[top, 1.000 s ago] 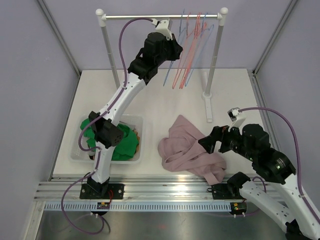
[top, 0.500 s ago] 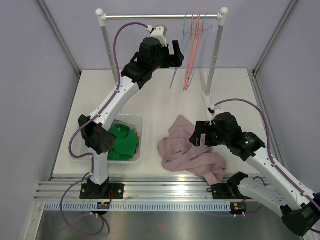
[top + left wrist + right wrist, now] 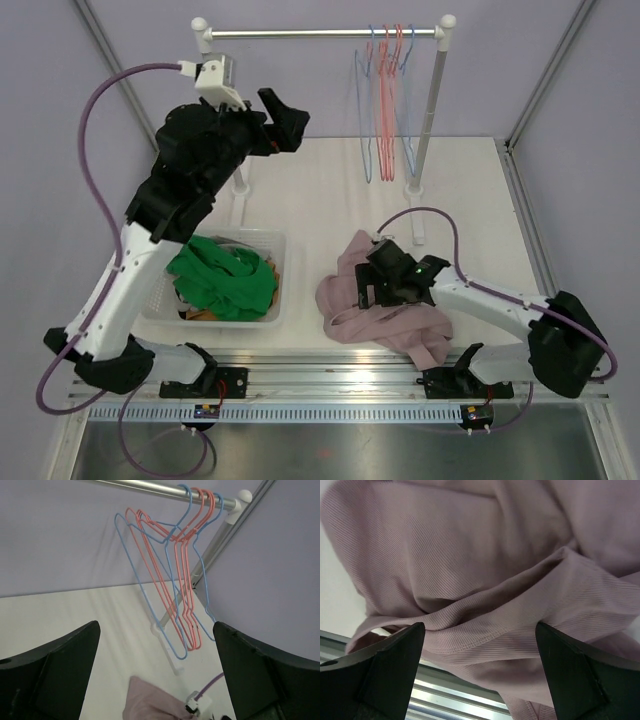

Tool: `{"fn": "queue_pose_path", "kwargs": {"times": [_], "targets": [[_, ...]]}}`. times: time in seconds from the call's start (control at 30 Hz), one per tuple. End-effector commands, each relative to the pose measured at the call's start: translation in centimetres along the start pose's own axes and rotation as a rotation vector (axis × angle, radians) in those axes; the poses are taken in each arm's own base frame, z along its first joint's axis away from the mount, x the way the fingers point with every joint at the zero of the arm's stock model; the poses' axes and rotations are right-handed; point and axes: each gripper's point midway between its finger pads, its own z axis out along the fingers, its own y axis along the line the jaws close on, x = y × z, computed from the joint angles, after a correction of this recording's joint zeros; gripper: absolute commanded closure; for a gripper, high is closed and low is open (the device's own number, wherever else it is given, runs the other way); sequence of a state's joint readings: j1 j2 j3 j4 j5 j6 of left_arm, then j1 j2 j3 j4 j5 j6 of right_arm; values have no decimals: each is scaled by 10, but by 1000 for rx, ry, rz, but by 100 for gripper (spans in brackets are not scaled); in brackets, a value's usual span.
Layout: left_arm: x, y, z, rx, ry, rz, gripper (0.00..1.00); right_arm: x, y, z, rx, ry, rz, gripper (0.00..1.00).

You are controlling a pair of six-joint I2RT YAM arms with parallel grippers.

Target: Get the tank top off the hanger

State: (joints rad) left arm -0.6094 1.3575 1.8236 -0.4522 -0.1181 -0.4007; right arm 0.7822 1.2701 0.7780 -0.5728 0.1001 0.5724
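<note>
White worktop (image 3: 320, 190) under pink tank top (image 3: 400, 325), crumpled, off hangers (image 3: 385, 110). Close over tank top: right gripper (image 3: 480, 672), jaws spread wide, empty. Behind-left of tank top, raised: left gripper (image 3: 157, 675), jaws wide apart, empty.

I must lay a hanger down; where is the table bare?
Bare: the wide middle of the table, bordered by the rack behind, the bin and the top in front. Also the right strip beyond the rack's foot. Crowded: the near edge, where the right pincer hangs over the top.
</note>
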Motion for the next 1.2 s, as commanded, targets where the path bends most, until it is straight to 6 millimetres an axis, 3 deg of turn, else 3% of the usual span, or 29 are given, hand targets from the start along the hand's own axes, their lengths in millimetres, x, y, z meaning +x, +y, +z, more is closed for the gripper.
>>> {"fn": "queue_pose_path", "kwargs": {"times": [0.0,0.1,0.13,0.2,0.23,0.27,0.33,0.37,0.47,0.57,0.77,0.93,0.97,1.0,1.03,1.1,1.17], "targets": [[9,27,-40,-136,40,34,1,-3,6,24,105,-25,-25,1],[26,51,-69,-233,108,63,1,11,2,46,169,42,-59,0],[36,61,-87,-266,139,71,1,13,2,50,177,50,-63,0],[41,74,-108,-313,144,82,1,18,0,64,193,68,-74,10],[49,83,-128,-339,156,88,1,19,0,68,194,74,-79,19],[51,90,-139,-362,153,87,1,18,7,71,162,76,-85,50],[66,108,-161,-422,175,105,1,15,17,71,121,71,-93,85],[63,111,-179,-417,144,99,1,8,25,67,95,53,-100,98],[68,123,-212,-409,81,116,1,-22,45,37,34,-42,-123,100],[68,133,-235,-404,-17,111,1,-63,65,-12,-33,-168,-126,100],[74,158,-259,-472,-122,117,1,-128,115,-110,-245,-361,-200,100],[76,180,-279,-562,-231,67,1,-156,172,-166,-485,-424,-315,100],[75,184,-284,-592,-251,59,1,-169,185,-189,-540,-469,-331,100],[74,189,-288,-620,-268,55,1,-173,194,-191,-569,-471,-351,100],[74,192,-293,-634,-288,49,1,-182,210,-213,-644,-511,-391,100],[74,199,-302,-680,-322,29,1,-190,227,-220,-702,-528,-422,100],[71,202,-311,-709,-367,14,1,-201,247,-240,-791,-574,-460,100]]}}
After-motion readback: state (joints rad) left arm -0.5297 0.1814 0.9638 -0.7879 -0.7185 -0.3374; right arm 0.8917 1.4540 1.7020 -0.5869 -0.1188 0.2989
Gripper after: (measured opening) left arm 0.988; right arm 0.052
